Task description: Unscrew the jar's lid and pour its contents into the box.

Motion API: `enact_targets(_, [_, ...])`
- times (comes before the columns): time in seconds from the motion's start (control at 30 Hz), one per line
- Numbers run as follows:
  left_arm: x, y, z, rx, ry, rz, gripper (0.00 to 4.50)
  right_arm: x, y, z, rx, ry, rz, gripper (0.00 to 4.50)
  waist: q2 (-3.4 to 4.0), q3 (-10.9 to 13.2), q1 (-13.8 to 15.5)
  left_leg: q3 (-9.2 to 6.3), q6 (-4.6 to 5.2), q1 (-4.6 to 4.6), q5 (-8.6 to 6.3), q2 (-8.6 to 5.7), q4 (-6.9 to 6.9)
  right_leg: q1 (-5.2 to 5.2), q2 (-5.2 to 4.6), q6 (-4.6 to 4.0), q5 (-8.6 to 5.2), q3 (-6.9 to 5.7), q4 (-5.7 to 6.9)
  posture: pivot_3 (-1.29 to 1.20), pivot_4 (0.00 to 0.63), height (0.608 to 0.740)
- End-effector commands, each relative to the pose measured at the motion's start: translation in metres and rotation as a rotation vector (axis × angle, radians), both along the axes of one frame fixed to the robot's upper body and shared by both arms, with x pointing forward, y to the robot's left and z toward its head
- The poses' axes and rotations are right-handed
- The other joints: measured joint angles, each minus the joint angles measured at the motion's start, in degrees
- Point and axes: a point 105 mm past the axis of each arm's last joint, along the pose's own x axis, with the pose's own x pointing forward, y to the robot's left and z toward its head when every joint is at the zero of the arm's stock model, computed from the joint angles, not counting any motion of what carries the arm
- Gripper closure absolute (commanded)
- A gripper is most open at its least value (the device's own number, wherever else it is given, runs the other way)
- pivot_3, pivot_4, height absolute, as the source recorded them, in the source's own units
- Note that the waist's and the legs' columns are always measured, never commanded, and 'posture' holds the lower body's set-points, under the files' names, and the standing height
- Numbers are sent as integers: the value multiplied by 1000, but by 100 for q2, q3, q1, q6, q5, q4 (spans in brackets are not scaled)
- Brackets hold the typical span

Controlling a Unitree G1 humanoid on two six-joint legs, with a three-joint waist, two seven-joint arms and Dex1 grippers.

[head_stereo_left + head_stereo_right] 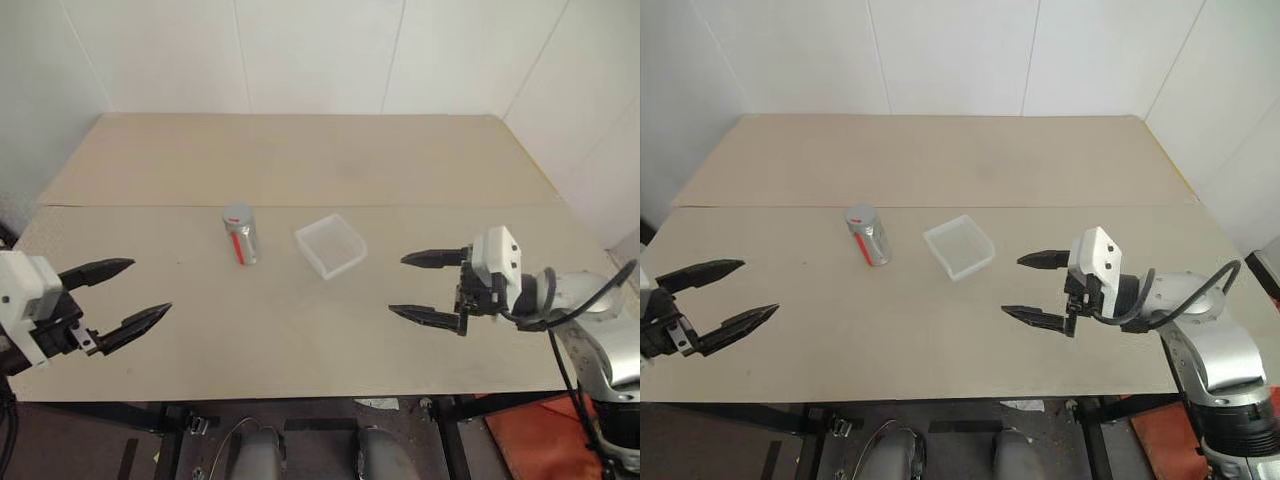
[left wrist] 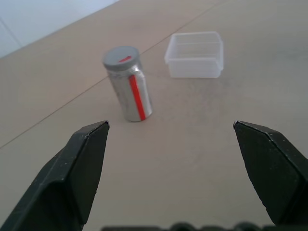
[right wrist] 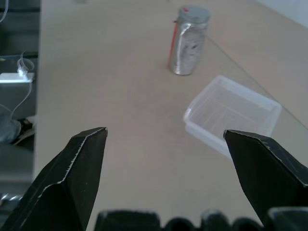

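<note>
Head views first: jar (image 1: pixel 240 234) stands upright on the beige table (image 1: pixel 300 330) with its grey lid (image 1: pixel 237 214) screwed on, and the box (image 1: pixel 330 245) sits near it toward the robot's right, not touching. Left gripper (image 1: pixel 133 293) hovers over the table's near left edge, fingers spread wide and holding nothing. Right gripper (image 1: pixel 420 287) hovers at the near right, likewise wide apart and empty, well clear of the box.

Left wrist view: both black fingers (image 2: pixel 79 171) stand far apart with bare table between them; beyond them the jar (image 2: pixel 130 91) shows a red stripe down its silvery side and the lid (image 2: pixel 121 56) on top, the box (image 2: pixel 195 55) close by.

Right wrist view: fingers (image 3: pixel 72 178) again gape wide, nothing gripped; the box (image 3: pixel 233 115) lies nearer, empty as far as can be seen, and the jar (image 3: pixel 187 43) stands farther off
</note>
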Motion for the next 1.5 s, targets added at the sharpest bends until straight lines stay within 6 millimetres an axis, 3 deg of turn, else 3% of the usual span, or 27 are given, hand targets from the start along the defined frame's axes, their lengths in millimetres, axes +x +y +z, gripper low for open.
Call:
enact_targets(0.03, [-2, -3, 5, 29, -24, 4, 14, 5, 0, 5, -20, -65, -29, 0, 0, 0, 5, 0, 0, 0, 0, -1, 0, 0, 0, 0, 0, 0, 0, 0, 150, 740])
enact_targets(0.3, [8, -16, -3, -45, -69, 68, 14, 9, 4, 10, -41, -80, 7, 0, 0, 0, -1, -1, 0, 1, 0, 1, 0, 2, 1, -1, 0, 0, -2, 0, 150, 740])
enact_targets(0.5, [36, -28, -22, -111, -113, 212, 14, 10, 7, 26, -50, -110, 47, 0, -3, -1, 3, -5, 0, 9, 0, -1, 0, 14, 0, 0, 1, -1, -3, 0, 150, 740])
enact_targets(0.6, [60, -40, -33, -163, -121, 282, 14, 6, 14, 37, -70, -139, 94, 0, -2, -1, 29, -8, 0, 9, 0, -5, 1, 19, -2, 0, 2, -4, -5, 0, 150, 740])
enact_targets(0.87, [102, -66, -47, -210, -147, 326, 14, 1, 17, 47, -80, -164, 132, 0, -3, -1, 11, -15, 0, 9, 0, -7, 5, 26, -1, 0, 3, -8, -9, 0, 150, 740])
enact_targets(1.2, [148, -89, -51, -256, -194, 384, 14, 1, 20, 50, -97, -179, 141, 0, -3, -1, 17, -17, 0, 6, 0, -10, 7, 27, -2, 2, 4, -9, -10, 0, 150, 740])
enact_targets(1.5, [174, -96, -49, -292, -222, 441, 14, -1, 21, 52, -101, -189, 146, 0, -4, -1, 19, -18, 0, 4, 0, -12, 7, 27, -3, 3, 5, -9, -10, 0, 150, 740])
